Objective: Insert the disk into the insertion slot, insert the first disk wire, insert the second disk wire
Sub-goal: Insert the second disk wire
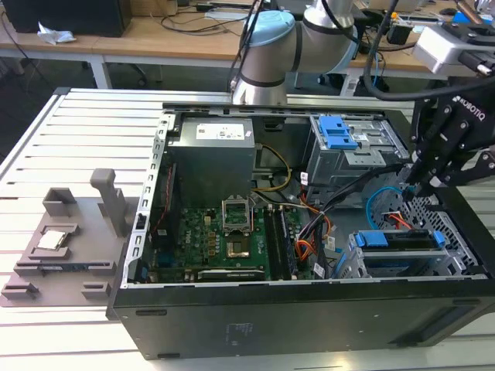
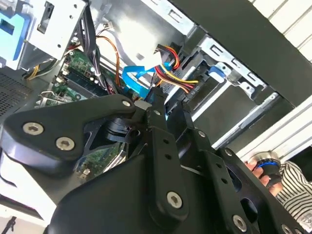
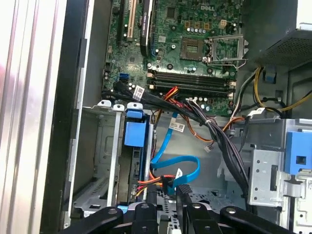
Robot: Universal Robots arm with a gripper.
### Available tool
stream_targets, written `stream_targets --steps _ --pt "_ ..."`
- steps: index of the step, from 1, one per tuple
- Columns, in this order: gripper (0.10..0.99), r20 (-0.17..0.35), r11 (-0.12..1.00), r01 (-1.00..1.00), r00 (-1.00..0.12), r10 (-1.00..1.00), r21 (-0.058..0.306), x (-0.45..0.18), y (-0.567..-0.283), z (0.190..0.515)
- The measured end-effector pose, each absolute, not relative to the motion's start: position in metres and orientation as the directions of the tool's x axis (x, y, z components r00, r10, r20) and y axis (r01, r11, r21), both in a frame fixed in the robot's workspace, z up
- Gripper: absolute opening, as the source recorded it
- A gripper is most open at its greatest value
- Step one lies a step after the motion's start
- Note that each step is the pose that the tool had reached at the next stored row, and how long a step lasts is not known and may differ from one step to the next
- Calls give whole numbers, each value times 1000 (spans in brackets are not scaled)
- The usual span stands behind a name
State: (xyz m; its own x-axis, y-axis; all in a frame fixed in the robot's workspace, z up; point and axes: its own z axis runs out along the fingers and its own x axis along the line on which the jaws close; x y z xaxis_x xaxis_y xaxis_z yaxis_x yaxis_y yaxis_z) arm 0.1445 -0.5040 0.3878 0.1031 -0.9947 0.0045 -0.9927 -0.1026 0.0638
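The disk [image 1: 402, 242] lies inside the insertion slot [image 1: 363, 267], its blue carrier [image 3: 135, 134] showing at the silver cage's mouth. My gripper [image 1: 411, 189] hangs just beyond the disk's far edge, at the exterior view's right. In both wrist views the fingers [image 3: 152, 202] stand close together, part open around the end of a blue disk wire [image 3: 178, 163], and a sliver of blue shows between them [image 2: 168, 115]. A bundle of red, orange and yellow wires [image 2: 170, 73] ends right at the fingertips, next to the disk. Whether either wire sits in the disk is hidden.
The open computer case holds a green motherboard [image 1: 232, 232], a power supply [image 1: 213, 151] and a taller grey cage with a blue latch [image 1: 338, 133]. Black cable bundles [image 3: 214, 131] cross near the slot. A grey fixture [image 1: 66, 239] sits outside. A person's hand [image 2: 265, 168] is beyond the case.
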Motion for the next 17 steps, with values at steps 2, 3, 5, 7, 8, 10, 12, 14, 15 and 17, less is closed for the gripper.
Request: stream_targets --steps 2,3,5,7,8,10,12,14,15,17 --pt "302 4 -130 -989 131 -991 64 140 -503 384" --pt "302 5 -143 -988 144 -990 64 139 -503 381" --pt "302 5 -157 -986 157 -988 64 137 -503 379" --pt "302 6 -172 -983 173 -985 64 136 -503 376" --pt "302 7 -172 -983 173 -985 64 136 -503 376" --pt "302 7 -172 -983 173 -985 64 136 -503 376" --pt "286 7 -172 -983 173 -985 64 136 -503 376" --pt "161 7 -172 -983 173 -985 64 136 -503 376" --pt "161 7 -172 -983 173 -985 64 136 -503 376" --pt "161 7 -172 -983 173 -985 64 136 -503 376"
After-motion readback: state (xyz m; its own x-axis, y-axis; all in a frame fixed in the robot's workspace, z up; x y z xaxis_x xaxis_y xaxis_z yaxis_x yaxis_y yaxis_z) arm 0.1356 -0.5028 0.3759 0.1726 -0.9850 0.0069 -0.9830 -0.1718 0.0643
